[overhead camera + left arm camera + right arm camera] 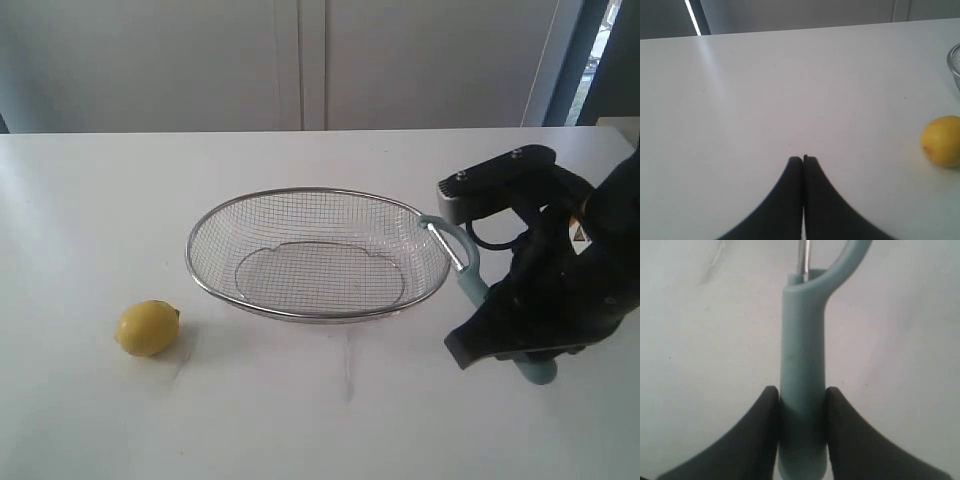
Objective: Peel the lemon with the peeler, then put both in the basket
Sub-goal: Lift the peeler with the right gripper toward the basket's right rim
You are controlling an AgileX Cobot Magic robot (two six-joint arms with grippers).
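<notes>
The yellow lemon (147, 328) lies on the white table to the left of the wire basket (205, 285); it also shows at the edge of the left wrist view (941, 140). My left gripper (803, 159) is shut with nothing in it, well apart from the lemon, and is out of the exterior view. My right gripper (801, 396) is shut on the teal handle of the peeler (802, 365). In the exterior view the peeler (462, 262) points its metal blade head toward the basket's right rim, with the right gripper (520, 345) holding the handle's lower end.
The white table (90, 200) stretches wide around the basket. A pale wall and a dark door frame (570, 60) stand behind it. A bit of the basket's rim (955, 67) shows in the left wrist view.
</notes>
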